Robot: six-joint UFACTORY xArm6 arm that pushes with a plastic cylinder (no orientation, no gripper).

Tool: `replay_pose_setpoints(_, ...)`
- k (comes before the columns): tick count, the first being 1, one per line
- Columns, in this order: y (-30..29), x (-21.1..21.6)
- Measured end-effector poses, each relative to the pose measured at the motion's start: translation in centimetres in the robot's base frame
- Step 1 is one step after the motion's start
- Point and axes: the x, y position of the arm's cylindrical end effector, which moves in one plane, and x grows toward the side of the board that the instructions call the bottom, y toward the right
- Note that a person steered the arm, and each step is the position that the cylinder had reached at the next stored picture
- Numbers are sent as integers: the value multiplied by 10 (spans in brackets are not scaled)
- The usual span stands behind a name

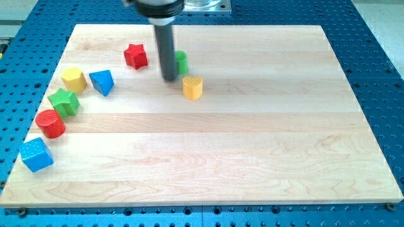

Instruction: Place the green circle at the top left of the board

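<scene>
One wooden board (252,145) fills most of the frame, lying on a blue perforated table (379,63) that shows around its edges. Coming down from the top centre of the frame is the dark rod, and my tip (169,79) rests on the board in the upper middle; this arm ends in that plain rod with no pincer on it, so nothing opens or closes. The green circle (182,62) sits just behind the rod on its right side, partly hidden by it, and looks to be touching it or very nearly so. Just below and right of my tip is the yellow heart (193,87), close but apart from it. The red star (135,55) lies to the upper left of my tip, clear of it. Down the left edge of the frame runs a loose curve of blocks: a blue triangle (101,82), a yellow hexagon (74,79), a green star (64,102), a red cylinder (50,123) and, lowest, a blue cube (35,155).
</scene>
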Motion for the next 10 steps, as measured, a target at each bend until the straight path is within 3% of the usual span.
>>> replay_pose_setpoints(1,25,-36)
replay_pose_setpoints(2,69,-32)
replay_pose_setpoints(4,28,-73)
replay_pose_setpoints(8,43,-99)
replay_pose_setpoints(10,-81,-97)
